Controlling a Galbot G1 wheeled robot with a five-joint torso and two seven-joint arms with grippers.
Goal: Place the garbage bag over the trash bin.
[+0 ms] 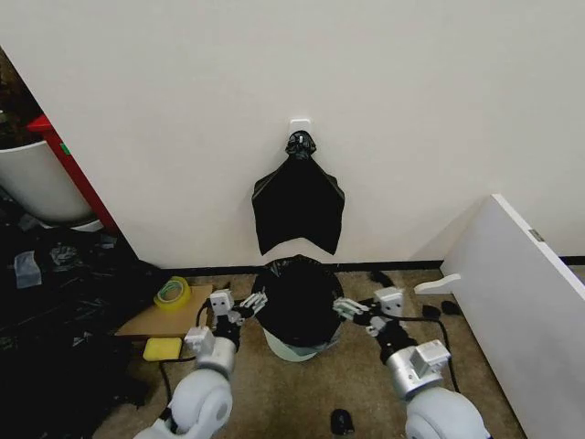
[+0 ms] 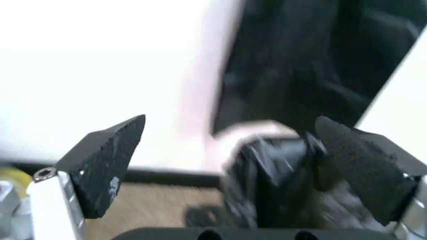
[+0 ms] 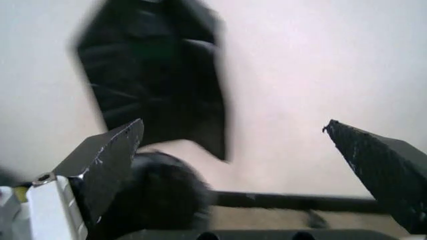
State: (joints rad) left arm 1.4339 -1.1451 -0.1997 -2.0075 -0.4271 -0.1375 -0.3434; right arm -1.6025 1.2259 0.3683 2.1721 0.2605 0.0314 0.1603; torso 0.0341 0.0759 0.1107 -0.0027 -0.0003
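— Cream wall (image 1: pixel 411 110) behind, brown floor (image 1: pixel 302 393) below: what is sitting against that wall?

— The trash bin (image 1: pixel 294 346) is standing on the floor just before the wall, and the garbage bag (image 1: pixel 297 297) is covering its mouth, black plastic bulging above the pale rim. Above the bin, a flat bunch of black bags (image 1: pixel 298 212) is hanging from a wall hook (image 1: pixel 301 123).

— And the arms?

— The left claw (image 1: pixel 245 305) is hovering just beside the bin's left side, fingers spread apart, gripping nothing. The right claw (image 1: pixel 355 309) is hovering just beside the bin's right side, fingers likewise wide apart.

— Anything else near the bin?

— A yellow sponge (image 1: pixel 163 348) and a tape roll (image 1: pixel 172 293) are lying to its left.
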